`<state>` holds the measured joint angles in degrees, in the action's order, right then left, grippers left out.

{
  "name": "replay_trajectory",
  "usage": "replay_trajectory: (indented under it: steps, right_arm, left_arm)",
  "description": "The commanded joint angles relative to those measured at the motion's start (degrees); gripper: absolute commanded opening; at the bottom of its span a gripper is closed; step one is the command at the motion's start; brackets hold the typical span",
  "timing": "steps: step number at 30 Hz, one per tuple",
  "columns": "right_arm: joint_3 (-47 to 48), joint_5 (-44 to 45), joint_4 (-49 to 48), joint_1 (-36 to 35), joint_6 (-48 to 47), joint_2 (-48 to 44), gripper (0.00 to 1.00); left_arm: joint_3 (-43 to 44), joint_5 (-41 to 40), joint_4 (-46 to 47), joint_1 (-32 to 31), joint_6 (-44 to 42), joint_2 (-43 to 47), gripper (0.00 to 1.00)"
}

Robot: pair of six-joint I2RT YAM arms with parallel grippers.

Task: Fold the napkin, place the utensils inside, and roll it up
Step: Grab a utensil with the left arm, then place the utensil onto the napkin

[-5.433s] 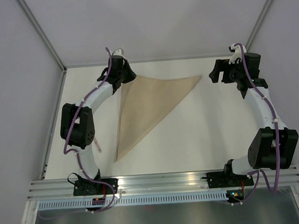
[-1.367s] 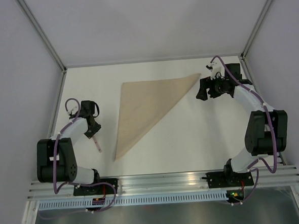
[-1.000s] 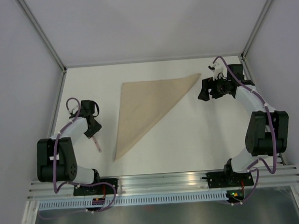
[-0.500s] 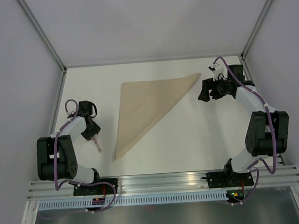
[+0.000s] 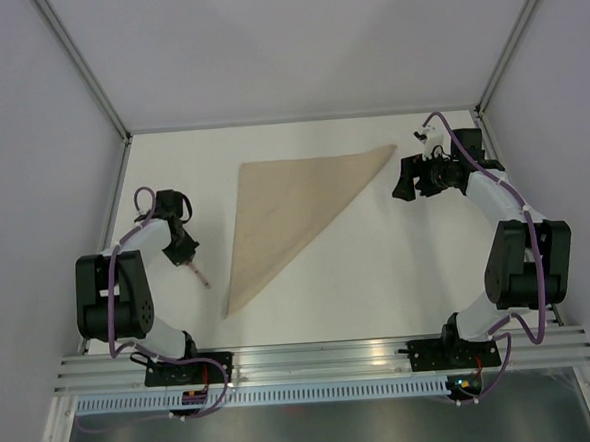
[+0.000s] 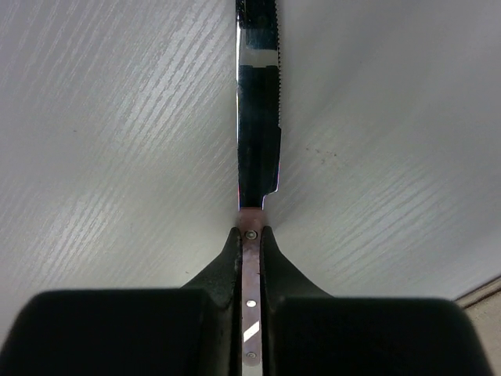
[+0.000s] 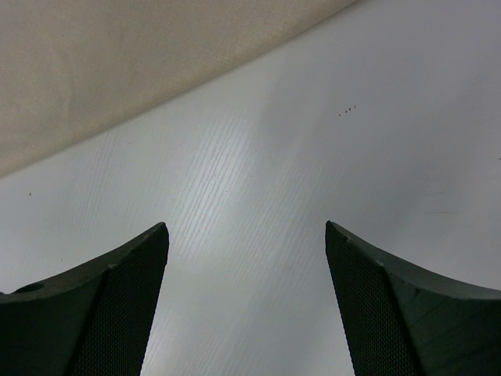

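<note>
Clamping knife at handle, left gripper, blade jutting ahead, right gripper agape near napkin

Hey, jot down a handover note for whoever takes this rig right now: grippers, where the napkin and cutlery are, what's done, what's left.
Left gripper: shut on the knife by its handle, left of the napkin.
Right gripper: open, empty, over bare table beside the napkin's right corner.
Napkin: flat mid-table, folded into a triangle.
Done: the fold.
Left: lay the knife on the napkin, then roll it up. No other cutlery is in view.
</note>
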<state>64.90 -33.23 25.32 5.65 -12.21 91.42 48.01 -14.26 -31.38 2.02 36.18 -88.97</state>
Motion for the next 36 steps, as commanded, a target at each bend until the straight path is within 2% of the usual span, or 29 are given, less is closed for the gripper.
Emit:
replay_trajectory:
  steps: [1, 5, 6, 7, 9, 15, 17, 21, 27, 31, 36]
  right_arm:
    - [1.1, -1.6, -0.7, 0.3, 0.0, -1.8, 0.86]
    - [3.9, -1.8, 1.4, 0.4, -0.1, -1.1, 0.86]
    - [4.3, -1.8, 1.7, 0.5, -0.1, -1.0, 0.86]
    - [5.5, -1.9, 2.0, 0.6, -0.1, -1.1, 0.86]
    - [6.4, -1.7, 2.5, 0.8, -0.3, -1.1, 0.86]
    - [8.8, -1.7, 3.2, 1.1, -0.4, -0.1, 0.86]
    - [8.7, -1.6, 2.9, 1.3, -0.4, -0.1, 0.86]
    - [9.0, -1.2, 3.2, 1.7, -1.2, 0.0, 0.86]
    - [9.1, -0.6, 2.8, 2.0, -1.7, 0.2, 0.86]
    - [8.7, -1.1, 2.3, 2.2, -1.3, 0.3, 0.86]
    - [7.3, -1.6, 0.7, 2.3, 0.0, 0.0, 0.86]
  left_arm:
    - [3.2, 2.9, -0.5, 0.3, -5.6, 1.2, 0.02]
    - [13.3, 11.2, 0.6, 0.0, -13.1, 6.3, 0.02]
    - [14.8, 19.1, 2.5, -0.5, -17.3, 7.5, 0.02]
    - [16.4, 21.4, 3.1, -1.3, -19.5, 7.8, 0.02]
    - [21.7, 25.7, 3.0, -7.5, -27.0, 6.5, 0.02]
    - [32.9, 26.2, 1.8, -25.6, -40.8, -4.4, 0.02]
    - [36.7, 24.5, 1.8, -29.1, -42.9, -10.4, 0.02]
    - [41.5, 28.8, 1.6, -33.1, -48.6, -18.2, 0.02]
    - [46.2, 31.1, 1.0, -36.8, -52.7, -24.8, 0.02]
    - [49.6, 31.2, -2.0, -37.5, -50.7, -29.5, 0.02]
    - [49.0, 29.2, -2.8, -39.2, -46.3, -31.5, 0.02]
